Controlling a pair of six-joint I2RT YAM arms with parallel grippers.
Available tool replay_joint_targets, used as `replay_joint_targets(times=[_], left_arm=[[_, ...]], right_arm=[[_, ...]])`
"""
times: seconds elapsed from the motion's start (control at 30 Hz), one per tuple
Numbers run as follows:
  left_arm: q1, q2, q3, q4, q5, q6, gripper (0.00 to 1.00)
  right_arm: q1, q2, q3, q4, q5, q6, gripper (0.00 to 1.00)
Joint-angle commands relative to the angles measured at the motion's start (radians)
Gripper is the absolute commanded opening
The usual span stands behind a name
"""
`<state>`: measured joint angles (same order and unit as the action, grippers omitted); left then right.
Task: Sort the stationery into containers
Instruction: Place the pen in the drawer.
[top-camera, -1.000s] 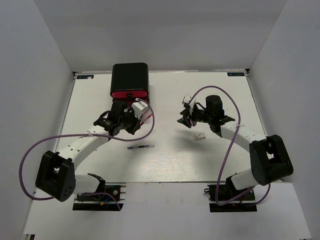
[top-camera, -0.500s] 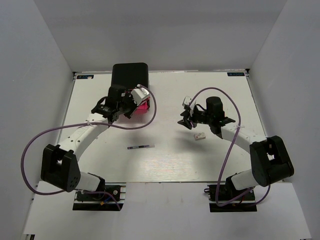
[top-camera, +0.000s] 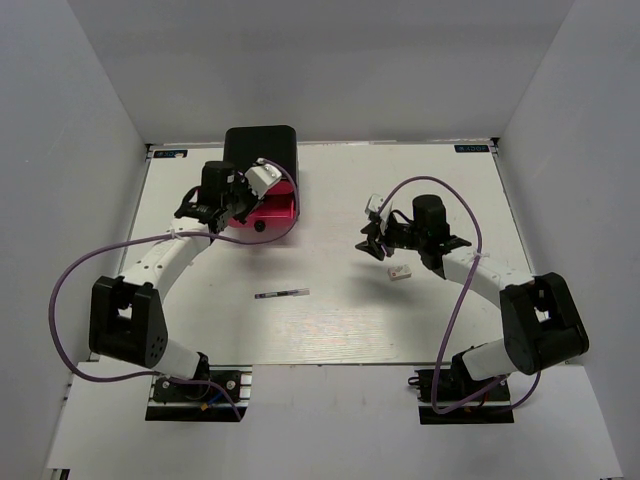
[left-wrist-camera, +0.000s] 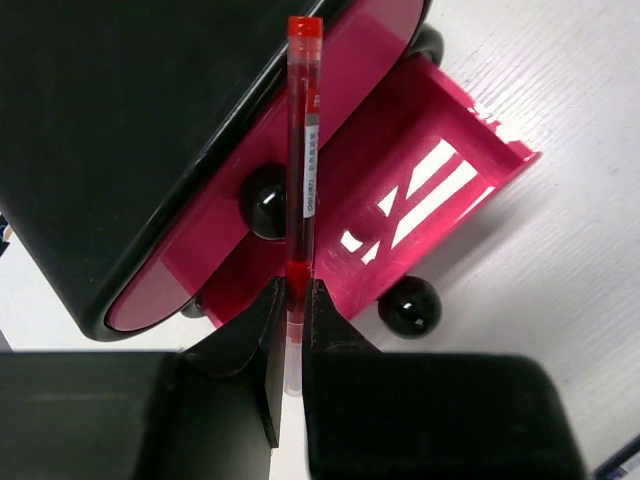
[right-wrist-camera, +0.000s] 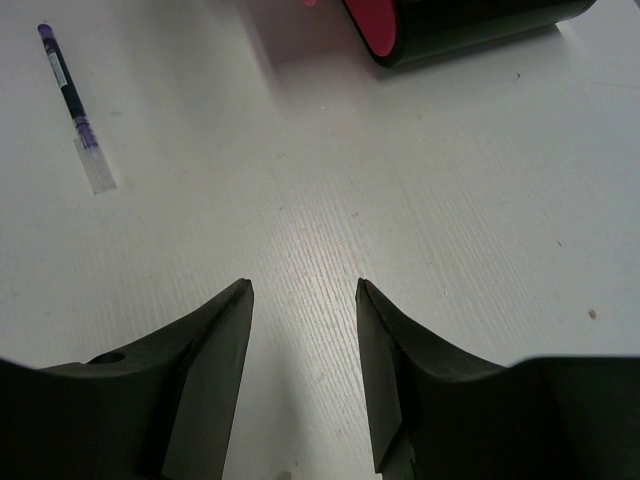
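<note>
At black box (left-wrist-camera: 120, 120), lowest pink drawer (left-wrist-camera: 450, 95) pulled out: left fingers (left-wrist-camera: 250, 335) pinch red pen (left-wrist-camera: 302, 150) by one end, barrel lying across drawer fronts and upper knob (left-wrist-camera: 268, 200). You shift pen over tray middle, align with walls, lower, then release. Right fingers (right-wrist-camera: 210, 350) spread, empty, above bench (right-wrist-camera: 450, 200). Dark pen (top-camera: 282, 294) and white eraser (top-camera: 400, 272) on bench, well apart from box.

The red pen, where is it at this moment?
In the left wrist view, the red pen is pinched in the left tool, its far end in front of the black box, left of the open pink drawer.
</note>
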<state>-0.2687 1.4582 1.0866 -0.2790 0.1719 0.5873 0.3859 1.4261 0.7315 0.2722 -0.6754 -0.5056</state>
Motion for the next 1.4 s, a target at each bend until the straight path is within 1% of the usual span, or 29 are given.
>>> replay_joint_targets(times=[0.0,0.1,0.13,0.23,0.27,0.33,0.43,0.5,0.53,0.57,0.73,0.87,1.0,1.07,1.1,1.13,1.27,1.3,1.37], left_arm=[[0.014,0.005,0.032,0.038,0.003,0.02,0.06],[0.023,0.005,0.009,0.05,0.003,0.02,0.1],[0.023,0.005,0.009,0.06,0.003,0.02,0.1],[0.023,-0.004,0.009,0.06,0.003,0.029,0.19],[0.023,-0.004,0.0,0.06,0.003,0.029,0.19],[0.023,-0.004,-0.001,0.06,0.003,0.029,0.23],[0.023,-0.013,-0.001,0.06,0.003,0.039,0.23],[0.023,-0.022,-0.01,0.049,0.018,0.052,0.16],[0.023,-0.036,-0.025,0.049,0.055,0.08,0.14],[0.023,-0.045,-0.051,0.058,0.055,0.091,0.14],[0.023,-0.055,-0.051,0.055,0.067,0.109,0.09],[0.023,-0.068,-0.086,0.075,0.08,0.149,0.09],[0.023,-0.044,-0.063,0.044,0.071,0.16,0.09],[0.023,-0.035,-0.054,0.044,0.071,0.16,0.13],[0.023,-0.035,-0.054,0.056,0.061,0.16,0.23],[0.023,-0.035,-0.054,0.057,0.061,0.16,0.29],[0.023,-0.035,-0.054,0.078,0.041,0.16,0.46],[0.023,-0.035,-0.054,0.078,0.041,0.16,0.49],[0.023,-0.035,-0.054,0.087,0.032,0.16,0.49]], right_arm=[[-0.005,-0.035,-0.009,0.036,-0.018,-0.01,0.52],[-0.005,-0.035,-0.011,0.03,-0.019,-0.013,0.52],[-0.004,-0.036,-0.011,0.03,-0.019,-0.011,0.52],[-0.004,-0.03,-0.007,0.032,-0.023,-0.014,0.52],[-0.005,-0.029,-0.007,0.032,-0.026,-0.013,0.52],[-0.004,-0.026,-0.004,0.033,-0.027,-0.011,0.52],[-0.004,-0.02,-0.003,0.036,-0.029,-0.011,0.52],[-0.007,-0.021,-0.001,0.038,-0.029,-0.01,0.52],[-0.004,-0.02,-0.001,0.038,-0.029,-0.01,0.52],[-0.001,-0.019,-0.003,0.038,-0.027,-0.01,0.52],[-0.004,-0.02,-0.004,0.039,-0.026,-0.01,0.52],[-0.001,-0.018,-0.009,0.039,-0.029,-0.008,0.52],[-0.004,-0.023,-0.012,0.039,-0.03,-0.01,0.52],[-0.002,-0.023,-0.014,0.041,-0.024,-0.011,0.52],[-0.001,-0.023,-0.014,0.042,-0.026,-0.01,0.52],[-0.002,-0.024,-0.012,0.039,-0.026,-0.01,0.52],[-0.004,-0.032,-0.018,0.038,-0.024,-0.013,0.52],[-0.004,-0.027,-0.018,0.038,-0.024,-0.014,0.53],[-0.002,-0.029,-0.018,0.039,-0.026,-0.014,0.53]])
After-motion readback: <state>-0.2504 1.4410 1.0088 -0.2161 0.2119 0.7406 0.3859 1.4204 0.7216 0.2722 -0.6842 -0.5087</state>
